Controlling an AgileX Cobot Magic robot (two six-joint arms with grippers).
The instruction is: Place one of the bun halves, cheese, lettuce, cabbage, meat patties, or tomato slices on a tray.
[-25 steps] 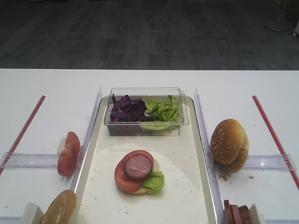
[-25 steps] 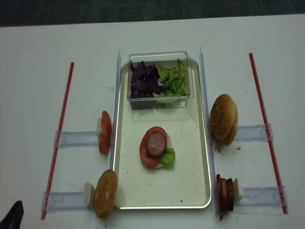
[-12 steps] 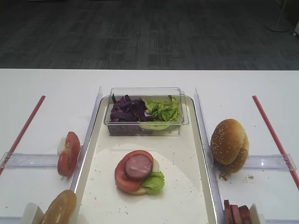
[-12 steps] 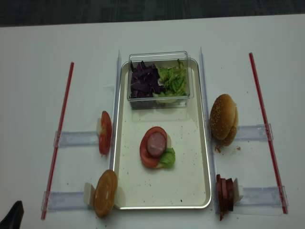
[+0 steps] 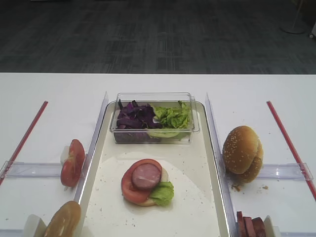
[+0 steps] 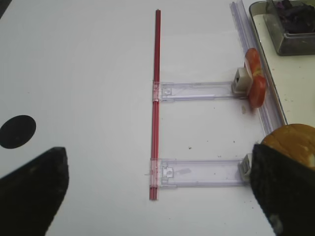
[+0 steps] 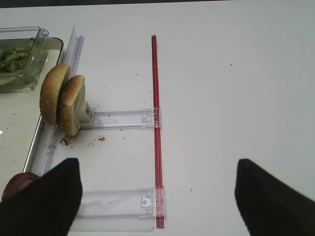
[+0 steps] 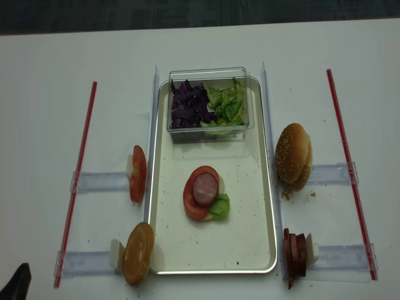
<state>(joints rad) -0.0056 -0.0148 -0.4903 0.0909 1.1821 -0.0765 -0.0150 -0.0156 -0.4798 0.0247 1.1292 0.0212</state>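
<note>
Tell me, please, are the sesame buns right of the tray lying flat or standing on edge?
On edge: the bun halves stand upright, side by side.

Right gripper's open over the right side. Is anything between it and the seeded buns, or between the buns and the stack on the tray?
Nothing visible. The right gripper hangs open over bare table, with the buns ahead to its left. Between the buns and the stack lie only a low clear rail and the tray rim.

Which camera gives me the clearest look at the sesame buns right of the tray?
The right wrist view: the sesame buns appear close, two halves standing on edge against their holder. Both high views show them smaller, overlapping. The left wrist view misses them.
</note>
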